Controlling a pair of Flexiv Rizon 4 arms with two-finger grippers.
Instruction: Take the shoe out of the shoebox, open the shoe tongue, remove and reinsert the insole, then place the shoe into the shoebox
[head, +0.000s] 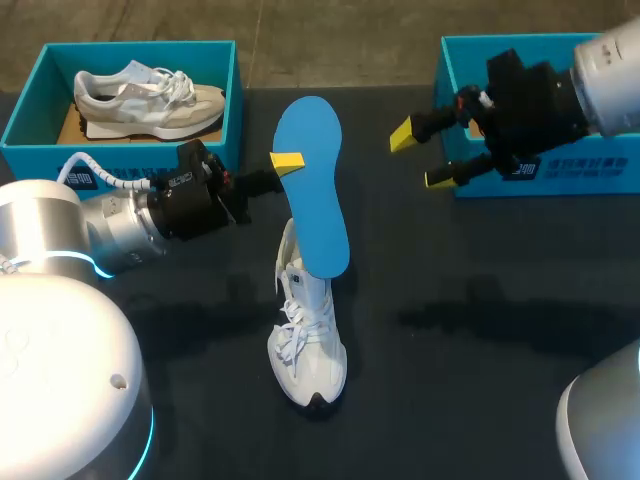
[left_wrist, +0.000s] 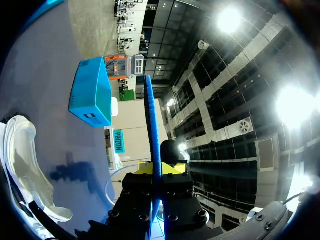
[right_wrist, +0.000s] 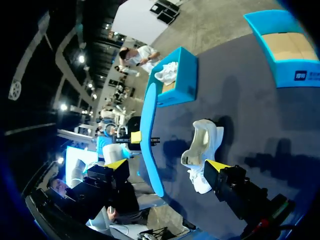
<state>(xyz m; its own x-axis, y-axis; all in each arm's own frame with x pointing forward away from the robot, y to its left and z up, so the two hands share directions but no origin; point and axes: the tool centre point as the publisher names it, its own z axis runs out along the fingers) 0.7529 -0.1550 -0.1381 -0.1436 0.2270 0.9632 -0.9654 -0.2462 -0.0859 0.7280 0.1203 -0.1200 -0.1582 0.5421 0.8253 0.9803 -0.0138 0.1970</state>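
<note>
Left pincer (head: 289, 163) clamped on the insole (head: 314, 190) edge, insole upright over the shoe (head: 308, 345) on the table (head: 480, 350); right pincer (head: 422, 157) wide open, empty. Risk: insole pivots in that thin grip, or the unbraced shoe tips during reinsertion.

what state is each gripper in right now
Left gripper: shut on the insole.
Right gripper: open, holding nothing.

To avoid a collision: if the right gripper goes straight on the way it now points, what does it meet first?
Probably the blue insole, held upright in the left gripper; depth is unclear.
</note>
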